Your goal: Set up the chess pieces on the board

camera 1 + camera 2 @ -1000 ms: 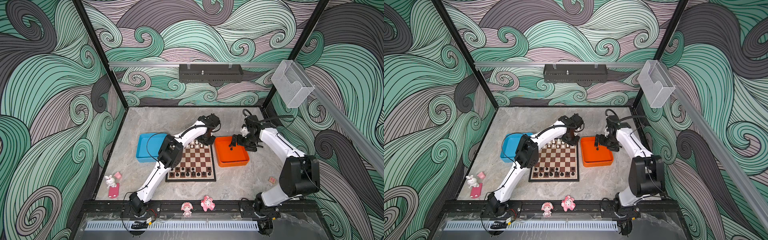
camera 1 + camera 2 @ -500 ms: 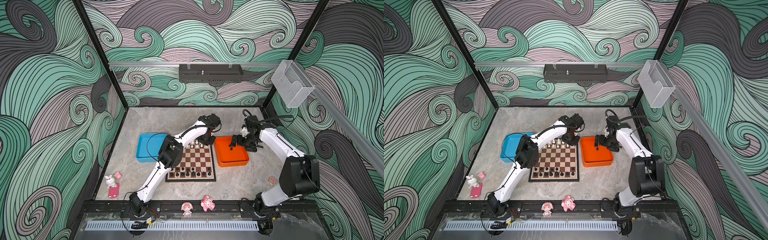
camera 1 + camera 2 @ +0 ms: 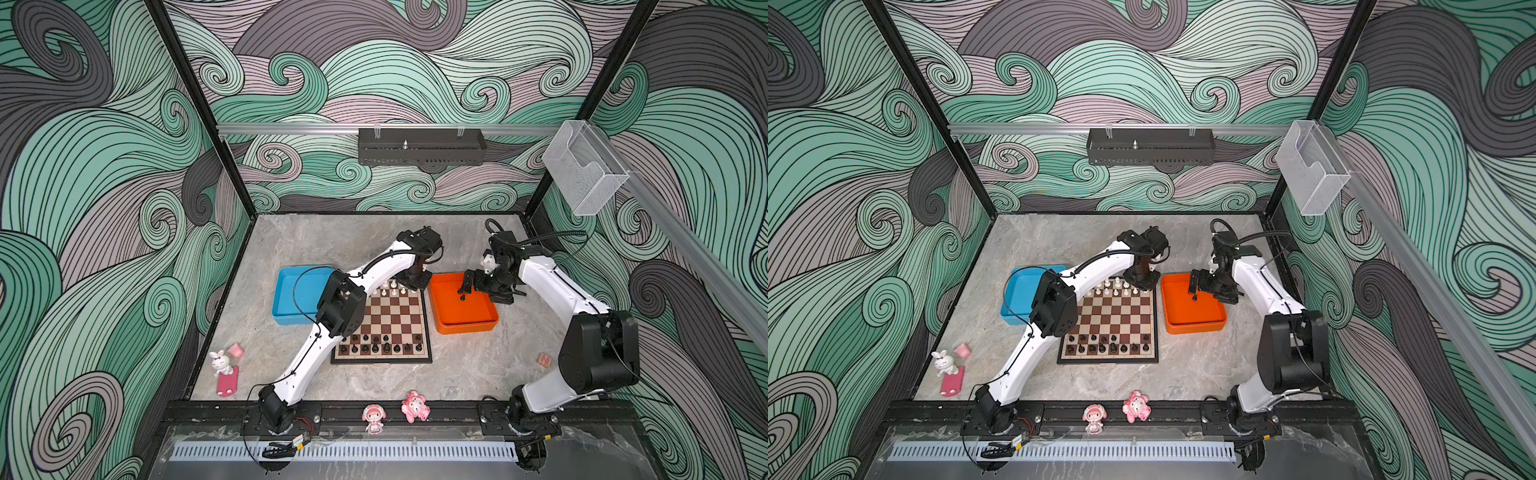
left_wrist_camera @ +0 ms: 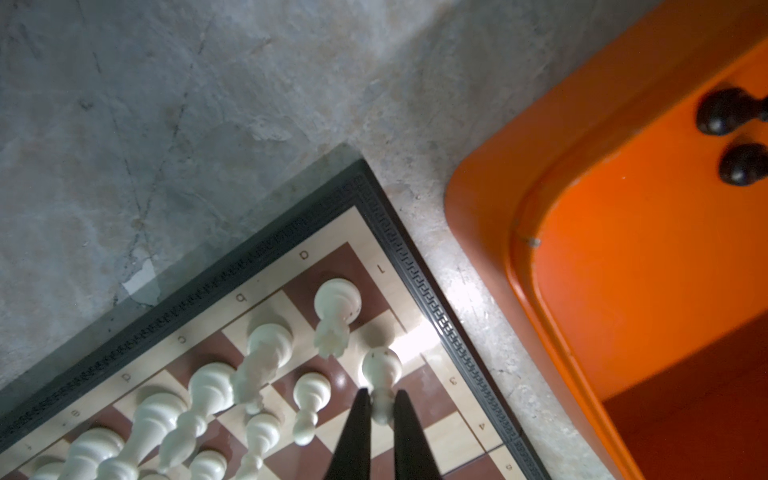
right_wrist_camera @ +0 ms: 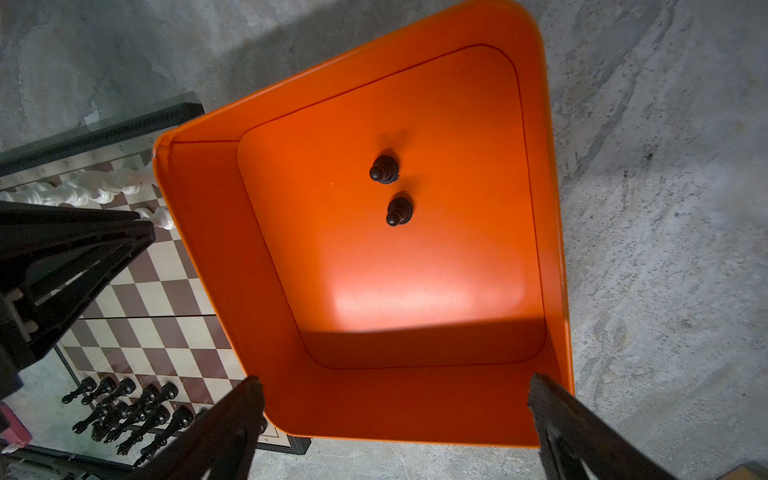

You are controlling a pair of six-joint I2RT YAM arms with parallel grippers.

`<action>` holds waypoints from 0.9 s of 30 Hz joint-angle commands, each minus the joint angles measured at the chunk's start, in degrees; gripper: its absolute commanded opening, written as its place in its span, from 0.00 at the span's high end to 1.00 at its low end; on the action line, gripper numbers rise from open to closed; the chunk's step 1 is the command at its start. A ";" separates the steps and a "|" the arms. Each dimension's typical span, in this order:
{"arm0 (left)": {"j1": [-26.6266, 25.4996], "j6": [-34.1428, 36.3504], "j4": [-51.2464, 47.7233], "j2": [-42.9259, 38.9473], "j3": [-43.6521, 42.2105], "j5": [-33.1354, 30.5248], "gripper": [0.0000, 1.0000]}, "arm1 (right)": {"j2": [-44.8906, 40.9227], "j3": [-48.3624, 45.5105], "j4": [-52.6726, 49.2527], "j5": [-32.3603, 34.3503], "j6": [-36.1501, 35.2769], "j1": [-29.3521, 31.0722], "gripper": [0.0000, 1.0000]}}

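You are looking into a robotics lab test cell: wave-patterned panels (image 3: 104,187) wall it in, black frame posts (image 3: 203,112) stand at the back corners of the marble-look bench (image 3: 332,241), and the left arm (image 3: 305,361) and the right arm (image 3: 552,286) are bolted to a black rail (image 3: 449,409) along the bench's near edge.

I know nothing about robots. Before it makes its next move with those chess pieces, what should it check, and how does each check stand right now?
1. Grip: left claw shut on the white pawn: ok.
2. Pawn's base down on its square of the board: cannot tell.
3. The neighbouring white pieces standing: ok.
4. Other arm ready: right claw open above the orange tray: ok.
5. Every black piece on the board: not ok, two black pawns sit in the tray.
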 commanded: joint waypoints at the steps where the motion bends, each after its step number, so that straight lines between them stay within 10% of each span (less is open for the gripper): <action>1: -0.43 0.63 -2.22 1.75 1.96 -1.00 0.88 | -0.51 -0.46 -0.29 -0.39 -0.19 -0.32 0.01; 27: -0.51 0.43 -2.67 2.40 2.04 -1.80 0.88 | -0.40 -0.65 -0.06 -0.36 -0.19 -0.33 0.01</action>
